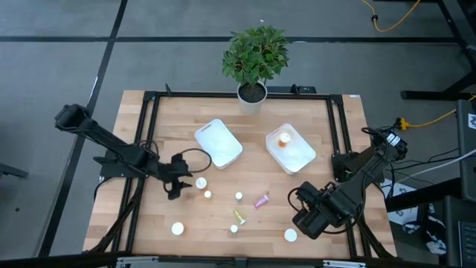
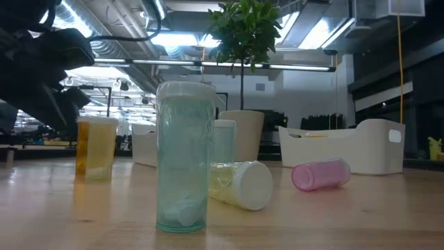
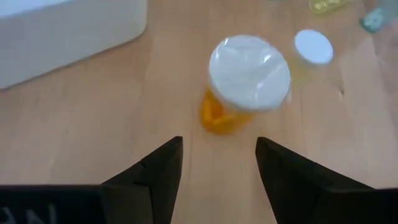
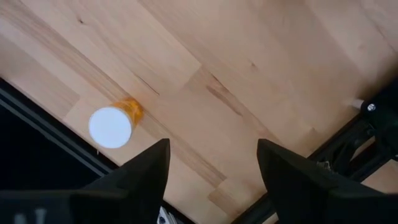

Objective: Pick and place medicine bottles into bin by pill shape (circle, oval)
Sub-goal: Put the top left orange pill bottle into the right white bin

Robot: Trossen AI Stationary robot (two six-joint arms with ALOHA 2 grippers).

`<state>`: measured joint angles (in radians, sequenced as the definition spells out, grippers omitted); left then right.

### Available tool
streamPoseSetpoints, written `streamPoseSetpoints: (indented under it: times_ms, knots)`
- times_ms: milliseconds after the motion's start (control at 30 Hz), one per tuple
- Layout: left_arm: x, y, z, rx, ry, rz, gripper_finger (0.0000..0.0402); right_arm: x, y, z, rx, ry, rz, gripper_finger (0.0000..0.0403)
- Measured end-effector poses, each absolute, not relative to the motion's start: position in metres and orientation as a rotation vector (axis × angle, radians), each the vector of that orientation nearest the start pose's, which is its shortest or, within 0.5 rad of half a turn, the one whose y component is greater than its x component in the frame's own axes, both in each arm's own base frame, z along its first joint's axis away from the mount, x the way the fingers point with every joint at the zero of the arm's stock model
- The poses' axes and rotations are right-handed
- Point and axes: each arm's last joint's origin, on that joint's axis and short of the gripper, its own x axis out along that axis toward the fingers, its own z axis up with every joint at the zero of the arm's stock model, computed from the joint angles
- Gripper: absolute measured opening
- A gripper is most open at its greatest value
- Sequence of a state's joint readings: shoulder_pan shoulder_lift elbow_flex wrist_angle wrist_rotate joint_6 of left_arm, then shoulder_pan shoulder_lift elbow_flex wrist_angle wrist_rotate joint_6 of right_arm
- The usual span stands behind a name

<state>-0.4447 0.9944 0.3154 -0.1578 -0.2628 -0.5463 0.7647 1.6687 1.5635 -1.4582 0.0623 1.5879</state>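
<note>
Several small white-capped bottles stand or lie on the near half of the wooden table. My left gripper is open and empty, just left of an upright orange bottle; in the left wrist view that bottle stands ahead of the open fingers. My right gripper is open and empty near the front right, beside another upright orange bottle, which also shows in the right wrist view. A pink bottle and a yellow-green one lie on their sides. An orange bottle sits in the right tray.
Two white trays stand mid-table, the left one and the right one. A potted plant stands at the far edge. More upright bottles stand at the front left and centre. A black frame runs round the table.
</note>
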Motion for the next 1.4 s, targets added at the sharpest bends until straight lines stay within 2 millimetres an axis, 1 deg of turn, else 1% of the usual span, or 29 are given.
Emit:
streamPoseSetpoints:
  times_ms: [300,433,667,833,1100,1167,1300,1400]
  knots:
    - [0.169,-0.077,0.129,-0.191,0.813,0.046,0.0197,0.216,0.203,0.304,0.613,1.392,-0.655,0.0243]
    - [0.175,-0.079,0.126,-0.186,0.77,0.077,0.0197,0.216,0.203,0.304,0.612,1.391,-0.655,0.0243]
    - [0.18,-0.08,0.12,-0.163,0.75,0.106,0.0197,0.216,0.203,0.304,0.611,1.39,-0.656,0.0243]
    - [0.192,-0.078,0.123,-0.134,0.719,0.117,0.0197,0.216,0.203,0.303,0.606,1.39,-0.653,0.0243]
    - [0.23,-0.079,0.137,-0.001,0.702,0.113,0.0197,0.216,0.203,0.303,0.607,1.39,-0.653,0.0243]
    - [0.237,-0.078,0.139,0.014,0.711,0.117,0.0197,0.216,0.203,0.303,0.607,1.39,-0.653,0.0243]
    - [0.238,-0.074,0.133,0.029,0.787,0.137,0.0197,0.216,0.203,0.303,0.607,1.39,-0.653,0.0243]
    - [0.238,-0.074,0.132,0.016,0.801,0.115,0.0197,0.216,0.203,0.303,0.607,1.39,-0.653,0.0243]
